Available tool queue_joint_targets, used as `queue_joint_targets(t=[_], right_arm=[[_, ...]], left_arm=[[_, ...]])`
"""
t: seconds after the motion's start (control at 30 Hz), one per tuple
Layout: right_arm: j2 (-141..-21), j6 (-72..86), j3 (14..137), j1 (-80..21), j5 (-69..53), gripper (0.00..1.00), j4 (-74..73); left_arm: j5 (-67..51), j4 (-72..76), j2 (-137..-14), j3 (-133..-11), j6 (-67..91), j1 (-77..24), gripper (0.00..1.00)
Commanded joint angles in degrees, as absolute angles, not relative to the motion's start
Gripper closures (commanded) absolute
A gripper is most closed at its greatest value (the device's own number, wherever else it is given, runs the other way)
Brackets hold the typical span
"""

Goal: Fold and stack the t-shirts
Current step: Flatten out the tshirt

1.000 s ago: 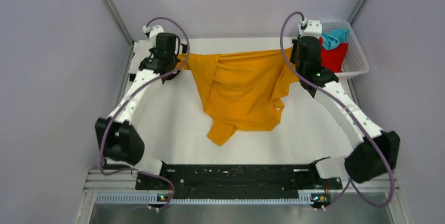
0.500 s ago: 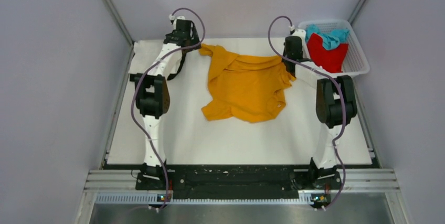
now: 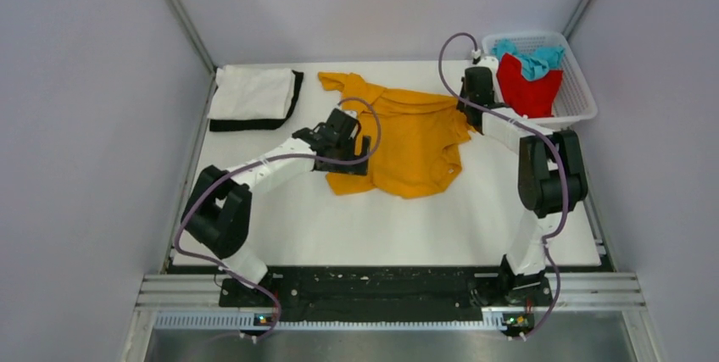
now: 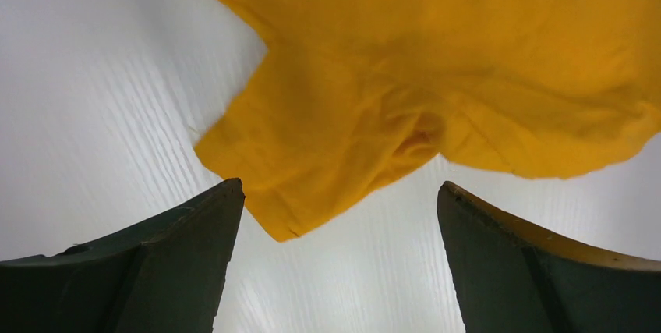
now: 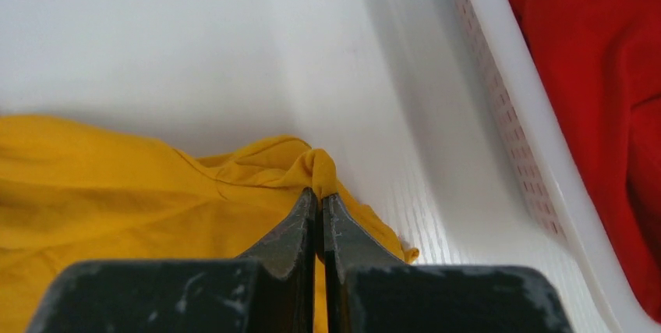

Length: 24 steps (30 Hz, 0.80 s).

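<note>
The orange-yellow shirt [image 3: 411, 137], white shirt [image 3: 253, 92], black shirt [image 3: 248, 125], red shirt [image 3: 530, 91] and teal shirt [image 3: 533, 60] are plain.

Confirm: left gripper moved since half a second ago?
Yes. The left gripper pulled back from the table's far edge toward the bases, now open by the orange shirt.

Visible are one orange-yellow t-shirt [image 3: 407, 137], one white [image 3: 252, 92], one black [image 3: 246, 125], one red [image 3: 530, 88], one teal [image 3: 536, 61], and one basket [image 3: 582, 95].
</note>
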<state>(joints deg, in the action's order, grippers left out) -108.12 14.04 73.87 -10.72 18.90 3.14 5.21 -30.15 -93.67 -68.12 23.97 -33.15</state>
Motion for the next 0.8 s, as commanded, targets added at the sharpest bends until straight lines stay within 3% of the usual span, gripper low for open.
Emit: queue_joint_targets(t=[0.0, 0.13, 0.27, 0.33, 0.37, 0.4, 0.43, 0.47, 0.57, 0.77], right_arm=[[-104.6, 16.3, 70.2, -10.3, 17.4, 1.00, 2.4], [-105.0, 17.6, 67.8, -10.1, 16.5, 1.00, 1.9], [-105.0, 18.6, 67.0, -10.0, 15.6, 1.00, 1.8], [-105.0, 18.7, 67.2, -10.0, 15.8, 1.00, 1.4], [-104.9, 18.9, 67.2, -10.0, 15.9, 1.00, 1.2], [-104.6, 19.1, 67.2, -10.0, 15.7, 1.00, 1.0], [-104.3, 19.2, 67.1, -10.0, 15.4, 1.00, 0.9], [-103.8, 19.3, 67.0, -10.0, 15.2, 1.00, 0.7], [-100.2, 19.1, 66.9, -10.1, 14.7, 1.00, -2.1], [-83.1, 17.2, 66.6, -10.1, 14.6, 1.00, -9.3]], left_arm=[[4.3, -30.3, -95.7, -62.9, 29.6, -34.2, 0.01], [7.7, -30.8, -98.5, -61.4, 32.7, -35.2, 0.03], [6.9, -29.8, -100.8, -61.9, 33.6, -35.8, 0.19], [5.6, -28.6, -101.3, -61.8, 33.9, -36.5, 0.35], [4.5, -27.5, -101.4, -61.6, 34.0, -36.9, 0.48], [3.5, -26.3, -101.8, -61.5, 33.9, -37.4, 0.65], [3.2, -25.4, -102.3, -61.8, 34.0, -37.6, 0.92], [3.6, -25.2, -102.8, -62.6, 34.1, -37.6, 1.00], [9.3, -27.9, -100.0, -66.8, 33.9, -37.6, 1.00], [22.5, -31.9, -76.8, -73.0, 29.3, -37.5, 1.00]])
